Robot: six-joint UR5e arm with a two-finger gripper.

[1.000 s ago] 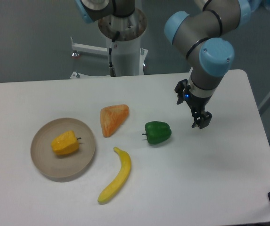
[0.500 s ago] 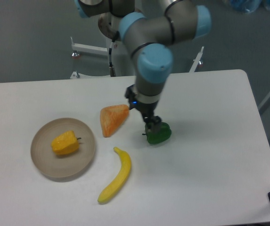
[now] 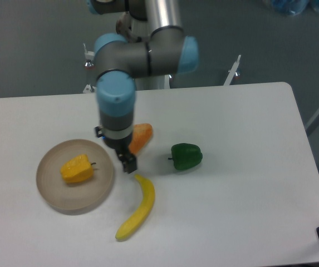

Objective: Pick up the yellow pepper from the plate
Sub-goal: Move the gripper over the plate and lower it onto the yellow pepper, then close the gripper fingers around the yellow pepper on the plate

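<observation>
The yellow pepper (image 3: 77, 168) sits on the plate (image 3: 56, 200). The gripper (image 3: 128, 163) hangs just beside the rim; whether its fingers are spread is unclear. Descending here risks striking the rim or banana (image 3: 137, 209).

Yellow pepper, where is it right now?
The yellow pepper lies on the plate at the table's left side in the camera view, left of the gripper and banana.

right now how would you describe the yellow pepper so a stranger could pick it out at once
Find the round beige plate at the table's left side, just left of the claw. The yellow pepper is the only thing lying on it: small, lumpy, yellow-orange, with a short dark stem, unlike the long banana or the orange wedge.
</observation>
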